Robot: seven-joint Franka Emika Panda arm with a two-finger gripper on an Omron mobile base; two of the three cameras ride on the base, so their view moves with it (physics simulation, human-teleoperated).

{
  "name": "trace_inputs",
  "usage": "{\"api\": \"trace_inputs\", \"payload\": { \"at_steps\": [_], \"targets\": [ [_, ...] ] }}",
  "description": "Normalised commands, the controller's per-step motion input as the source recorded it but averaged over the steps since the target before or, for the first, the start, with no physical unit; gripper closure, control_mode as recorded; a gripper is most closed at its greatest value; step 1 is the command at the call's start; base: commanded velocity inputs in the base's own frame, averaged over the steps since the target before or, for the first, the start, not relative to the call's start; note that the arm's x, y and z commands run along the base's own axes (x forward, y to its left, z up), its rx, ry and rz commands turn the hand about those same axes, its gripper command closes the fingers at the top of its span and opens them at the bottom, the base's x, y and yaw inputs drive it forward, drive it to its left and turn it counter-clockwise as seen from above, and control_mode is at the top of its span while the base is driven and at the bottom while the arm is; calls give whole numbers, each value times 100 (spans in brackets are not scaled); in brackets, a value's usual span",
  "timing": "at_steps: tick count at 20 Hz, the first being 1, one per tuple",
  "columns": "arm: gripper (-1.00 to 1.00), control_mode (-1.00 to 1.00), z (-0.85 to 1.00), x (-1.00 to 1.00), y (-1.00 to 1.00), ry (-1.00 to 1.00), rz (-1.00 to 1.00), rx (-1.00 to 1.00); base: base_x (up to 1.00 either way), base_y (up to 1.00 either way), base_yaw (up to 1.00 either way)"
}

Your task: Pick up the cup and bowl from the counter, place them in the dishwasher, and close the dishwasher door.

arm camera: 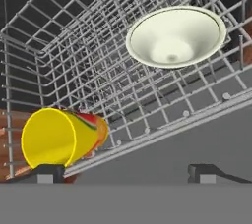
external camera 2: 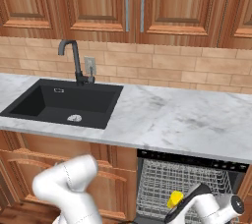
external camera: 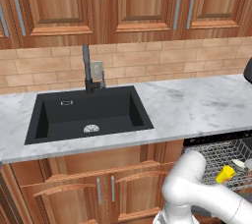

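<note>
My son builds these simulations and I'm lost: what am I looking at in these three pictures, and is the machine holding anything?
It is a rendered kitchen with a white robot arm. Two pictures come from cameras riding behind the arm, left and right. They show the marble counter with its black sink, and below it the open dishwasher with a wire rack. The third looks along the gripper: its jaws stand open and hold nothing. In the rack lie the yellow cup, on its side, and the pale bowl.
</note>
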Motion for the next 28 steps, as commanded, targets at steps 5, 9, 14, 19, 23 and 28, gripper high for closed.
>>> {"api": "trace_inputs", "payload": {
  "at_steps": [5, 9, 14, 19, 23, 28],
  "targets": [
    [-100, -100, 0, -56, 19, -1, -10, 14, 0, 0, 0],
    [-100, -100, 0, -57, 16, -4, -11, 14, 0, 0, 0],
    [-100, -100, 0, -50, 8, -5, -11, 9, 0, 0, 0],
    [-100, -100, 0, -46, 5, -6, -9, 3, 0, 0, 0],
    [-100, -100, 0, -42, 6, -8, -8, 0, 0, 0, 0],
    [-100, -100, -2, -34, 14, -11, -5, -2, 0, 0, 0]
  ]
}}
